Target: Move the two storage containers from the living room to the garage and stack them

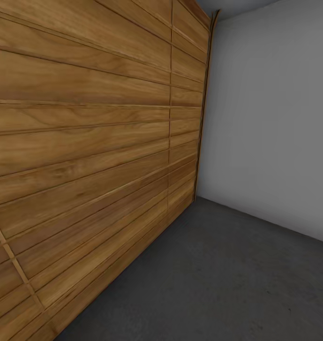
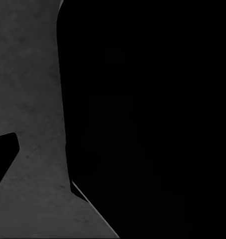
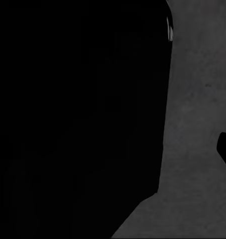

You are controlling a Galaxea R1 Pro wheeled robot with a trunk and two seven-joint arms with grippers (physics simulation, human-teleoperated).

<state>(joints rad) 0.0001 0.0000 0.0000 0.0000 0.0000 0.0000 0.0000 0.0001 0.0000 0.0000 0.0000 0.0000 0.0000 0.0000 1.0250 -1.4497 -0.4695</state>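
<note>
1. The head view looks into a corner of the garage (image 1: 204, 189), where three surfaces meet at the middle right of the frame.
2. A door wall (image 1: 85, 142) of horizontal wood planks fills the left two thirds of the head view, running from the lower left back to the corner; a vertical seam splits it right of centre, and a slanting seam crosses its lower left.
3. A plain grey-white wall (image 1: 275, 118) takes the right third of that frame, from the upper edge down to the floor line.
4. The floor (image 1: 218, 284) is dark grey, matte, speckled concrete, spread across the lower right of the head view and narrowing toward the corner.
5. In the left wrist view a large black shape covers the centre and right of the frame; it is too dark to say what it is. A strip of the same grey concrete shows along the left side, with a small black wedge at the left edge.
6. In the right wrist view a similar black mass fills the left and centre, with concrete along the right side and a small dark corner at the right edge.
7. Whether either pincer is open, closed or holding anything cannot be told from these dark shapes.
</note>
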